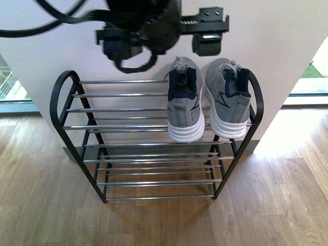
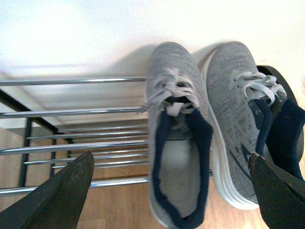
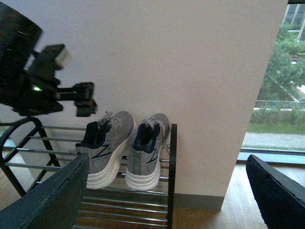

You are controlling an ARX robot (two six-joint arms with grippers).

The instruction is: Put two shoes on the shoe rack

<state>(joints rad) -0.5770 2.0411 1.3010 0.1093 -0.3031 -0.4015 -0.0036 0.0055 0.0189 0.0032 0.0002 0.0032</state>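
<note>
Two grey sneakers with white soles stand side by side, heels toward me, at the right end of the shoe rack's top shelf: one shoe and, beside the black end loop, the other shoe. My left gripper hangs open above them, touching neither. In the left wrist view the inner shoe lies between the spread fingers, with the outer shoe beside it. My right gripper stands open and empty, back from the rack's right end, facing both shoes.
A white wall rises directly behind the rack. The lower chrome shelves hold nothing. Wooden floor spreads in front and to the sides. A window opens right of the wall. Black cables trail from the left arm.
</note>
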